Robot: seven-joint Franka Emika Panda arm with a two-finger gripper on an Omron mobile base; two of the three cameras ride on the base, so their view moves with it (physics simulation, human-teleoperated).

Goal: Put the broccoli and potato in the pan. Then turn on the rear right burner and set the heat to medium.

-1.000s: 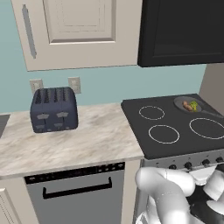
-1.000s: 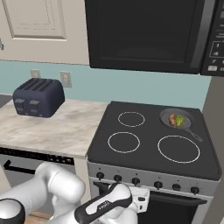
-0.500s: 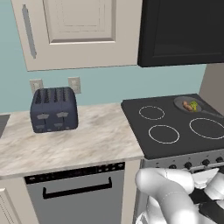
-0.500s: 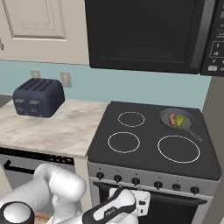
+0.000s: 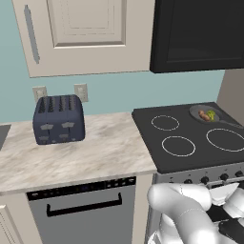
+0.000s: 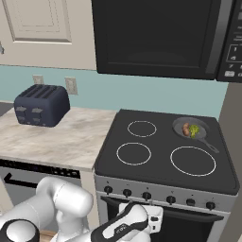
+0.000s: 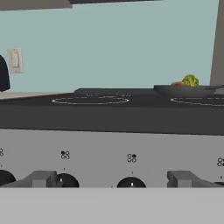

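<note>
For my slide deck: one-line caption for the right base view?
Broccoli and potato sit in the pan on the rear right burner; the hand is low before the stove knobs.

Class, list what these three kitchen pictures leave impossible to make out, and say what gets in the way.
- Potato: hand view, mostly hidden behind the pan rim.
- Knob markings: hand view, knobs cut off at the bottom.
- Claw: right base view, open or shut unclear, fingers hidden by the hand's body.
- Burner state: nothing shows heat.

no readable text, microwave keypad (image 6: 232, 56) too blurred, stove burner symbols only
</note>
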